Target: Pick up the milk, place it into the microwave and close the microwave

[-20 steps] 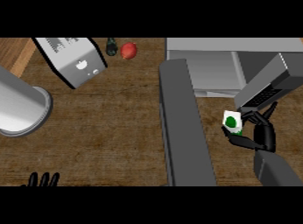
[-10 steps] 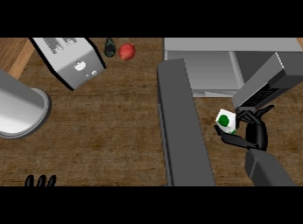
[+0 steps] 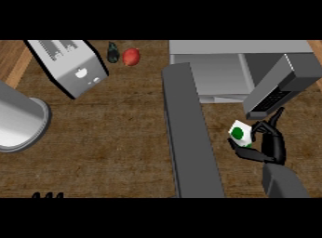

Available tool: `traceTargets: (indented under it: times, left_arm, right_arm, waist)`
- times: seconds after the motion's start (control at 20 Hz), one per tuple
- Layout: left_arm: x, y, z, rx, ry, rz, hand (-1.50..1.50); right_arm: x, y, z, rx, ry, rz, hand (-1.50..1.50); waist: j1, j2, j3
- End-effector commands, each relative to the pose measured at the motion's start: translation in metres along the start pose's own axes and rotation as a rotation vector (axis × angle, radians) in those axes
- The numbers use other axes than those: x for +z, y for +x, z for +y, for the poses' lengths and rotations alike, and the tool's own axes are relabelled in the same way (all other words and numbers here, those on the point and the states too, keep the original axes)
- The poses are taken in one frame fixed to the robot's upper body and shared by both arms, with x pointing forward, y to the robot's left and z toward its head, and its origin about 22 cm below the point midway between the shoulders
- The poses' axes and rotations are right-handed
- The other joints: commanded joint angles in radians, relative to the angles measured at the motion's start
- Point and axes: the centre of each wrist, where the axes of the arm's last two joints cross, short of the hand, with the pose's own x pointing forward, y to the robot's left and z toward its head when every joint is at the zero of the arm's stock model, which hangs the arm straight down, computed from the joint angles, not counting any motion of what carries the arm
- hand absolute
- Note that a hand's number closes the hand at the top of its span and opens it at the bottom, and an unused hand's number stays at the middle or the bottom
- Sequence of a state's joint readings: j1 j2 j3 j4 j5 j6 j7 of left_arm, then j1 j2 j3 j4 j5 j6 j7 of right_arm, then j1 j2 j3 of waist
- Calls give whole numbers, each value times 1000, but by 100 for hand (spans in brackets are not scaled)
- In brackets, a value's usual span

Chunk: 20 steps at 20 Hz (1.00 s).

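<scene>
Head view: right robot hand curls around milk between open microwave door and microwave.

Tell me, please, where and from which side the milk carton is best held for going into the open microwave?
Hold the milk carton by its side walls from the right, as the right robot hand now does. That leaves its front end free toward the microwave's opening, likely clear of the open door on its left.
</scene>
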State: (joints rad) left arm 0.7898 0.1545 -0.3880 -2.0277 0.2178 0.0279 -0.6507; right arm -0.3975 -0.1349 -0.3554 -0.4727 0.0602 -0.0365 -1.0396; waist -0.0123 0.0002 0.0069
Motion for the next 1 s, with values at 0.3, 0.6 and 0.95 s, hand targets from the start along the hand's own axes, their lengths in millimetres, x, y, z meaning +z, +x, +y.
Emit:
traceTargets:
  times: [0.3,0.6,0.95]
  left_arm:
    - [5,-2,3,0,29,-16,-150]
    - [15,11,-2,-1,60,-27,-150]
    - [5,15,4,13,29,-19,-150]
  right_arm:
    - [11,37,-2,-80,161,-84,150]
    - [11,71,33,-327,141,-79,150]
    - [-13,108,73,-201,116,-113,150]
  waist:
    - [-2,-9,-9]
    - [7,-9,-8]
    - [19,-2,-7]
